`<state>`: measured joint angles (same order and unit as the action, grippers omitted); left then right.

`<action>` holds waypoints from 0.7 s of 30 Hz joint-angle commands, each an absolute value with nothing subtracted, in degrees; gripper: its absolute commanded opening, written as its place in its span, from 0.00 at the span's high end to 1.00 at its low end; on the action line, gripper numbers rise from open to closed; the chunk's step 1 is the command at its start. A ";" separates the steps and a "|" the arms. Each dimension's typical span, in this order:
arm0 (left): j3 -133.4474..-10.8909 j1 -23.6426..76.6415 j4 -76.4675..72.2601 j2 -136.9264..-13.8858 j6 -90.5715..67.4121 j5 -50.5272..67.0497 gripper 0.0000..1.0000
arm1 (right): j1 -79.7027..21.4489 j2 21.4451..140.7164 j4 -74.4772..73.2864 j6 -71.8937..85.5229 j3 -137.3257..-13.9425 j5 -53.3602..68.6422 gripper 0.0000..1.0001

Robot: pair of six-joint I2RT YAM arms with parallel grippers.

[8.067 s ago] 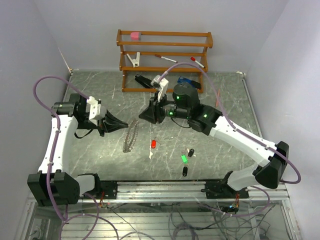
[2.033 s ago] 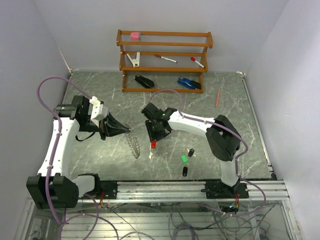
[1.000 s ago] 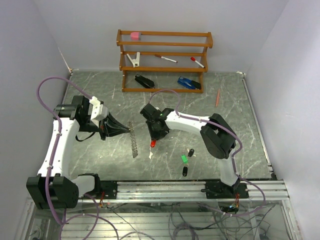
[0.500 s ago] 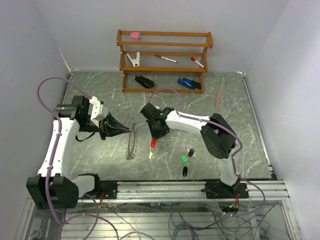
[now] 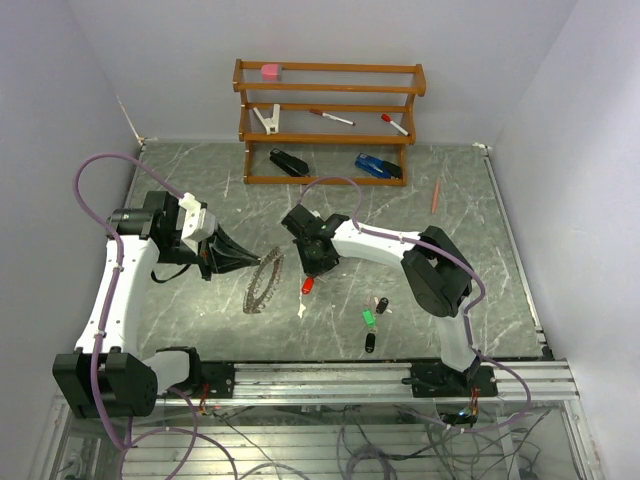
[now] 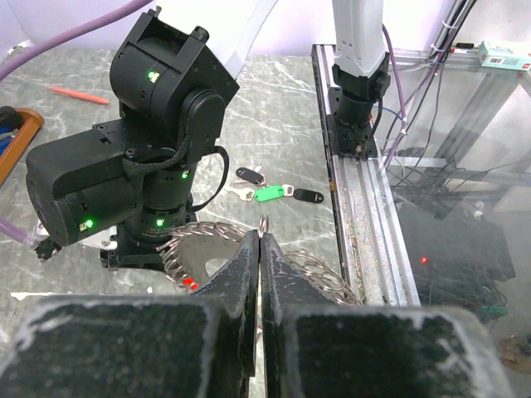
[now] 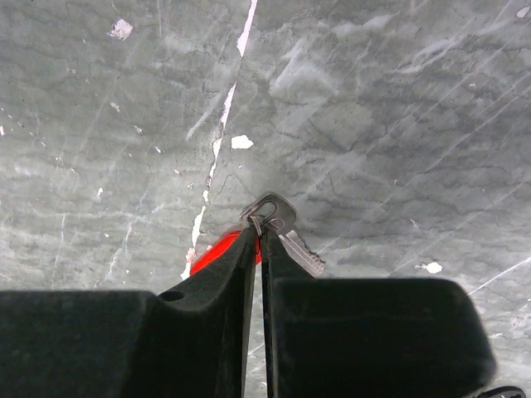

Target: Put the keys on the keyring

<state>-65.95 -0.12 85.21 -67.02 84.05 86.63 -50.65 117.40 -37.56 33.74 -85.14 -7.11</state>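
Right gripper [image 7: 259, 232] has its jaws pinched almost together on the small loop of the red key [image 7: 212, 254], which lies on the grey table [image 5: 480, 250]. At nine o'clock from it in the top view we see the keyring [image 5: 262, 282], tilted, its upper rim clamped in the closed left gripper [image 6: 260, 242]. At four o'clock lie the green key [image 5: 368, 317] and two black keys [image 5: 369, 343].
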 commanded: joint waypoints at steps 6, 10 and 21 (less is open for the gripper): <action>-67.41 0.27 85.61 -66.54 85.61 90.88 0.93 | -50.43 117.18 -35.54 33.49 -84.62 -6.49 0.95; -67.41 0.28 85.61 -66.58 85.69 90.87 0.93 | -50.45 116.90 -35.46 33.49 -84.72 -6.33 1.00; -68.12 0.26 85.61 -66.74 85.02 90.88 0.93 | -50.30 108.92 -31.38 30.49 -78.79 -4.49 1.00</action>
